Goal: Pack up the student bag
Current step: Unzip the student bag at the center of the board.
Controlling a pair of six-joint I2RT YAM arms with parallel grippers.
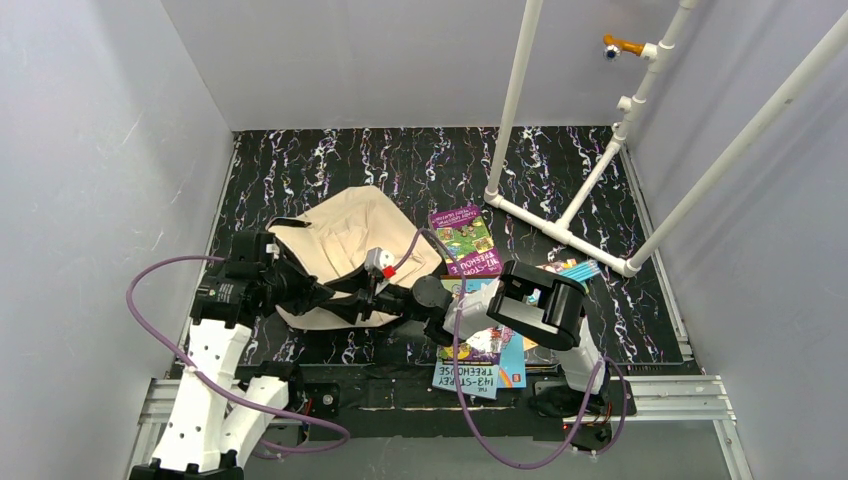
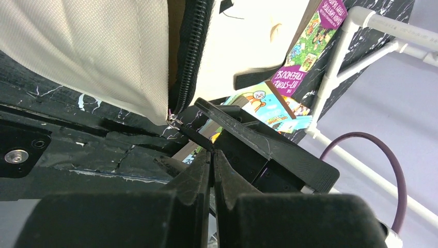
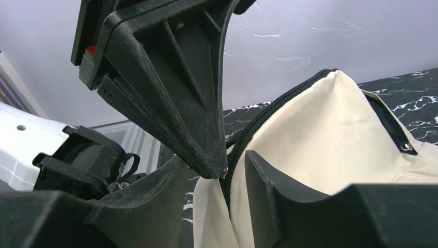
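Purple book point(image 1: 465, 238) reads "TREEHOUSE" beside the beige bag point(image 1: 340, 240). We see the left gripper point(image 2: 212, 155) clenched at the zip point(image 2: 190, 57); the right gripper point(image 3: 217, 175) gapes astride the bag's edge.

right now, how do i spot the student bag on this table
On the black marbled table, look left of the white pipe frame. The student bag is the big, soft beige fabric heap with a dark zipper; its neighbours are small, flat, colourful books.

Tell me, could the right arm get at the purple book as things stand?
Probably yes: the purple book lies mostly uncovered beside the student bag, near the right gripper, though its jaws straddle the bag's zip edge.
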